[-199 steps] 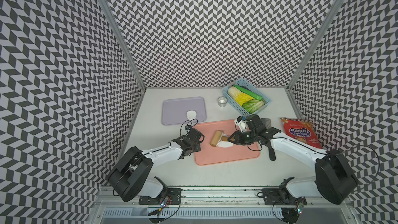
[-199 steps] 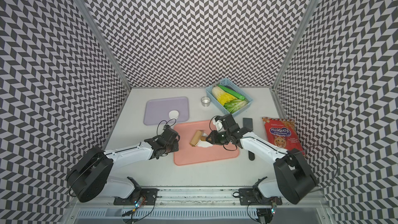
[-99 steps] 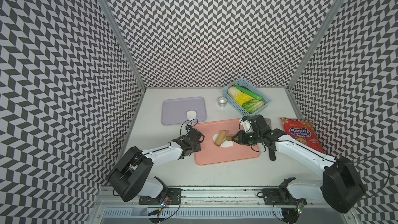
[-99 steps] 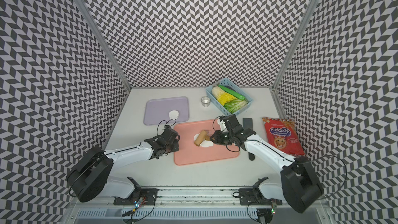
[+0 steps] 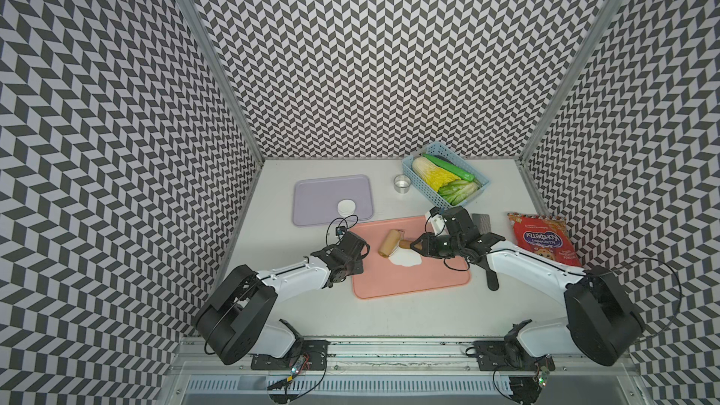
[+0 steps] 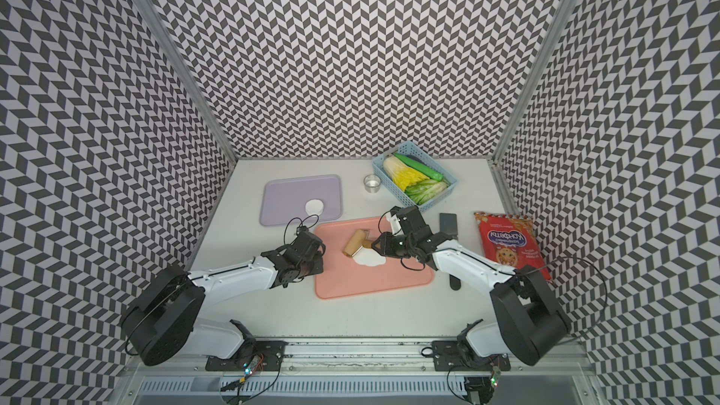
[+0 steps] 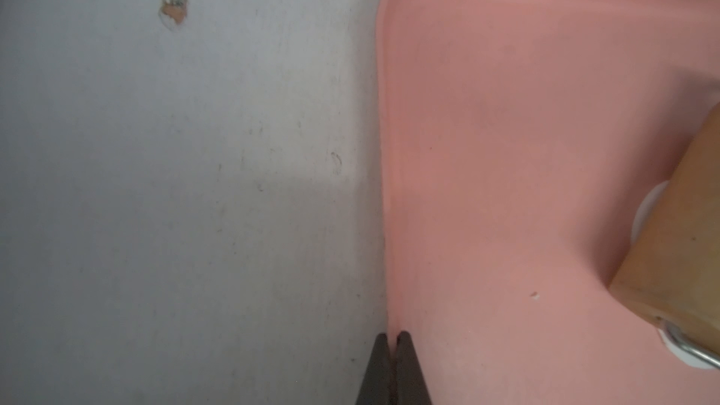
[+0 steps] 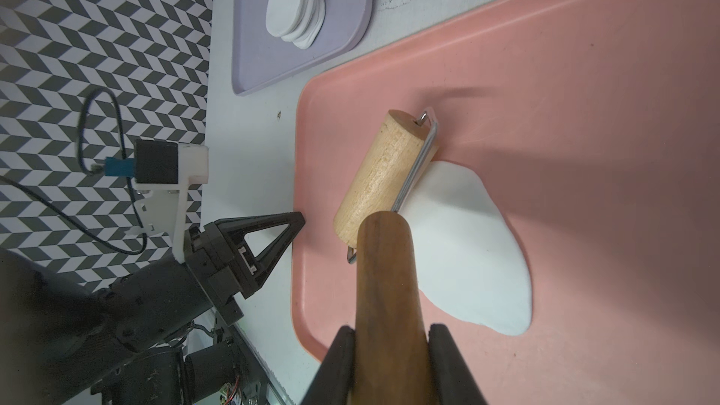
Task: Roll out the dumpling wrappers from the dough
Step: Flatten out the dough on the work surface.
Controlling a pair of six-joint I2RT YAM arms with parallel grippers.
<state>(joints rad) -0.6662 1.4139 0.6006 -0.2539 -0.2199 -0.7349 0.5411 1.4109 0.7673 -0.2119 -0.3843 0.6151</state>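
**Top views.** A pink tray is shown on the white surface. The dough, a flat white sheet with an irregular outline, lies on this tray, and a wooden roller is set at its edge. The roller's handle is gripped by the right gripper, and the left gripper is placed at the tray's near left rim. The wrappers are stacked on a purple tray behind the pink one. A metal cup, a blue basket of vegetables and a red snack bag are seen farther off. The same layout is shown in both top views, with the dough just beside the roller.

**Left wrist view.** The left fingers are pressed together on the pink tray's rim, which runs into the thin slit between them. A sliver of dough is visible beside the roller's drum.

**Right wrist view.** The right fingers are seen pinching the roller's dark handle from both sides. The pale drum rests on the edge of the dough. The neat round wrappers are piled on the purple tray.
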